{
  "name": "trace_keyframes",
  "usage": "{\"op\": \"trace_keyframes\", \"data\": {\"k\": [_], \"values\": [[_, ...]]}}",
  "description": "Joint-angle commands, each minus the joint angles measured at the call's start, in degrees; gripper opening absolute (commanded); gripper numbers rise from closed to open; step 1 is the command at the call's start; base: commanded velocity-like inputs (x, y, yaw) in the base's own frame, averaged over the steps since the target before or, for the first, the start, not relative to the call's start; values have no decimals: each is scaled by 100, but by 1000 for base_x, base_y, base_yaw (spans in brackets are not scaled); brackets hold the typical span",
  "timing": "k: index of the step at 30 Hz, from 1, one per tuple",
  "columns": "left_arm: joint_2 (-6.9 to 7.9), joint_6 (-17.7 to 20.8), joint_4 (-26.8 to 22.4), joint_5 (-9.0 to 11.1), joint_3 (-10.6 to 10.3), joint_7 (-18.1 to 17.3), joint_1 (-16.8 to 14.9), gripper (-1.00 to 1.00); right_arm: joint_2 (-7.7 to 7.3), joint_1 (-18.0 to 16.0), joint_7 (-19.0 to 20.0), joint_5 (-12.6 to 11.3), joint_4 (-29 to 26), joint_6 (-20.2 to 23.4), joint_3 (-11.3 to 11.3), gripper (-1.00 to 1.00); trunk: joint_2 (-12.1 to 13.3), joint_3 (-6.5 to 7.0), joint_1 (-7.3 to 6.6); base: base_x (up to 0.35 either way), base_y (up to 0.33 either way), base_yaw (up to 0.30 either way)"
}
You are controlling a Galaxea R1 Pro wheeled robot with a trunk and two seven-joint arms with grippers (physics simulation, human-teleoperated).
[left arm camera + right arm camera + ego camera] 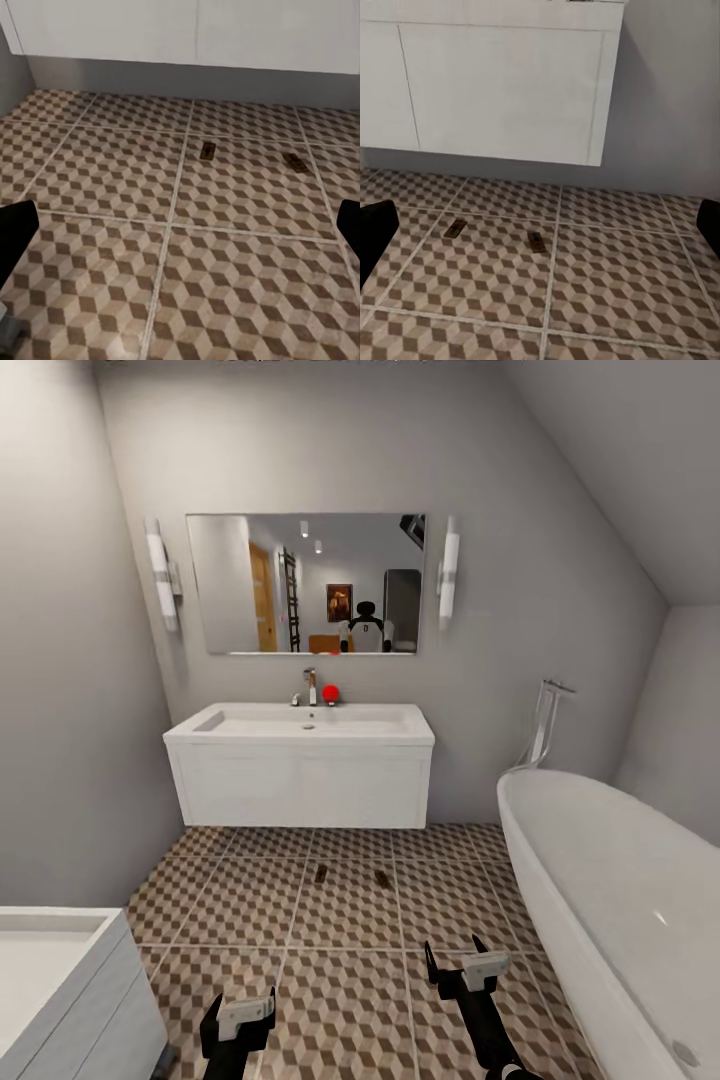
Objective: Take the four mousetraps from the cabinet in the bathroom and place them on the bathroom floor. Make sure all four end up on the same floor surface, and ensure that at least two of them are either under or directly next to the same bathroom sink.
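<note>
Two mousetraps – tiny tan boards – lie flat on the bathroom floor before the bathroom sink.

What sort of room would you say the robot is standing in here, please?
A bathroom, clearly: a white sink on a wall-hung vanity under a mirror, an oval bathtub at the right, and a cube-patterned tiled floor with two mousetraps lying on it.

Both arms reach forward low in the head view. The left pincer and the right pincer each stand with jaws spread wide and nothing between them, the right arm extended farther ahead than the left, angled slightly inward.
</note>
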Motion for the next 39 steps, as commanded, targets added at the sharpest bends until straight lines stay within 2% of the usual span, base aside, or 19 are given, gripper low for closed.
{"op": "trace_keyframes", "data": {"k": [1, 39], "values": [[-3, -31, 22, 55, -50, 3, -10, 100, 2, -4, -16, -53, 5, -15, 53, 100, 38, 12, -23, 0, 0, 0], [-11, -22, 24, 55, -50, 3, -7, 100, 3, -4, -16, -53, 5, -22, 53, 100, 1562, 694, -858, 0, 0, 0]]}}
